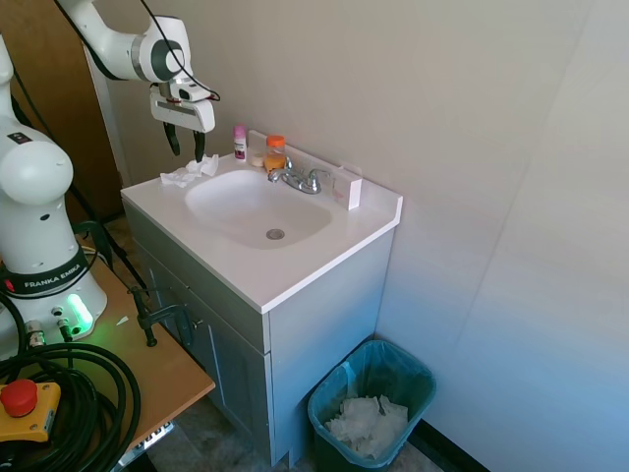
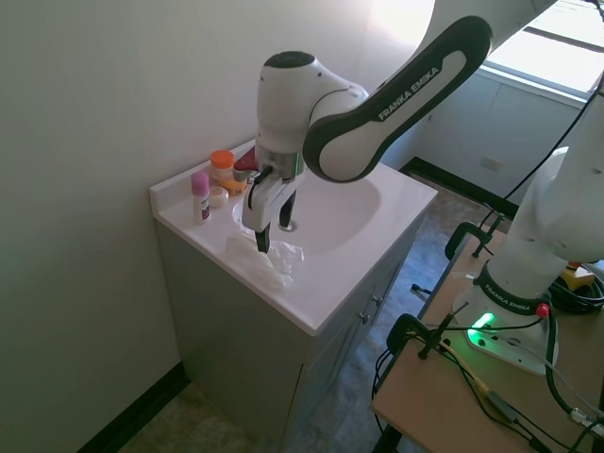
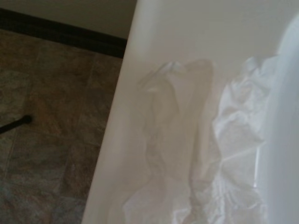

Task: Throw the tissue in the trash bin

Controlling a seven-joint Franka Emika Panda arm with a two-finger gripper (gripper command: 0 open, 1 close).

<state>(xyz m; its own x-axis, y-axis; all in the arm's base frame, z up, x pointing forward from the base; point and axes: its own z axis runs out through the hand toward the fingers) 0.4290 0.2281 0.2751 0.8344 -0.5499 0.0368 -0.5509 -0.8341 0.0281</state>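
The tissue [image 1: 190,173], a crumpled white wad, lies on the white vanity top at its back left corner, beside the basin. My gripper [image 1: 186,145] hangs just above it, open, with nothing between the dark fingers [image 1: 172,138]. From the other side the tissue [image 2: 271,260] lies near the counter's edge with the gripper [image 2: 273,229] right over it. The wrist view shows the tissue [image 3: 196,154] close up on the counter rim, with floor beyond. The teal trash bin [image 1: 425,380] stands on the floor to the right of the vanity, lined with a thin bag and holding several white wads.
Along the back of the counter stand a pink bottle [image 1: 240,142], an orange-capped bottle [image 1: 275,152], the faucet [image 1: 300,180] and a small white box [image 1: 347,187]. The sink basin [image 1: 257,206] fills the counter's middle. A wooden table [image 1: 167,369] sits left of the vanity.
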